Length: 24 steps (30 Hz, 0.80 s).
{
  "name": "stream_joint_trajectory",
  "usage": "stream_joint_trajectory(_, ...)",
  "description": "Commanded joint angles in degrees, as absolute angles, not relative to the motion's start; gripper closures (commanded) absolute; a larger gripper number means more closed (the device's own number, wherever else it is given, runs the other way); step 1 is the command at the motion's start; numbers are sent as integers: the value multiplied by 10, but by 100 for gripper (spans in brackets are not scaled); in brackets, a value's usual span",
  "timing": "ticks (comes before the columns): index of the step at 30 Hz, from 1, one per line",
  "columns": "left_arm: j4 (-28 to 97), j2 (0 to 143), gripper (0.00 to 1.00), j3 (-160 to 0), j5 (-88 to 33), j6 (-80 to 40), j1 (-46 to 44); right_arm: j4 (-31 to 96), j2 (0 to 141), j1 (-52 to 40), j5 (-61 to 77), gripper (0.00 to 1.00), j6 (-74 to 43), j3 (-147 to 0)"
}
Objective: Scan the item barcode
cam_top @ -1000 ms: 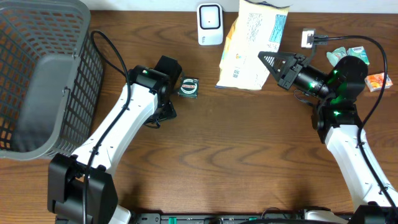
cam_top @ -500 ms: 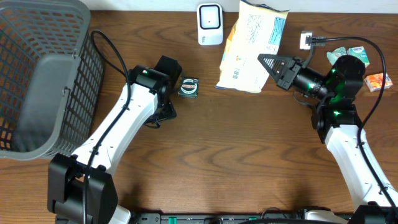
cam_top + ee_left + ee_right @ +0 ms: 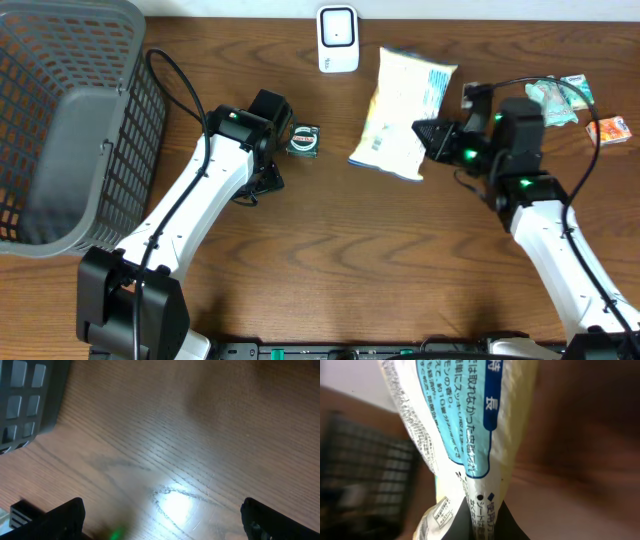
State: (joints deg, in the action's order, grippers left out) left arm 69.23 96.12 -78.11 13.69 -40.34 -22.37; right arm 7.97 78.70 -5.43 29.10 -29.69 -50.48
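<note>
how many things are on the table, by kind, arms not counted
grey mesh basket: 1
white scanner: 1
yellow-and-white pouch: 0
small green square packet: 1
teal packets: 2
orange packet: 1
total: 6

Glossy brown wood-grain table (image 3: 380,260)

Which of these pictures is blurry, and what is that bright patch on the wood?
Right wrist view: the packet fills the frame, its print fairly sharp, while the basket behind is smeared. Left wrist view: the bright patch is glare on the table. Overhead view: blurred at the moving right arm, and evenly lit.
</note>
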Motion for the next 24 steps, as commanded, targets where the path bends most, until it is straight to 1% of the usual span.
stream_joint_trajectory(1,696,958,2,-778,146,-408,-222,110,780,-81,134,99,-234,-519)
stream_joint_trajectory(9,696,958,2,-778,146,-408,-222,276,789,-141,-157,99,-136,-599)
stream_joint_trajectory(15,696,958,2,-778,146,-408,-222,365,841,-192,-351,99,-121,-628)
stream_joint_trajectory(20,696,958,2,-778,146,-408,-222,402,928,-217,-436,99,-121,-628)
stream_joint_trajectory(24,696,958,2,-778,146,-408,-222,431,983,-240,-449,99,-121,-638)
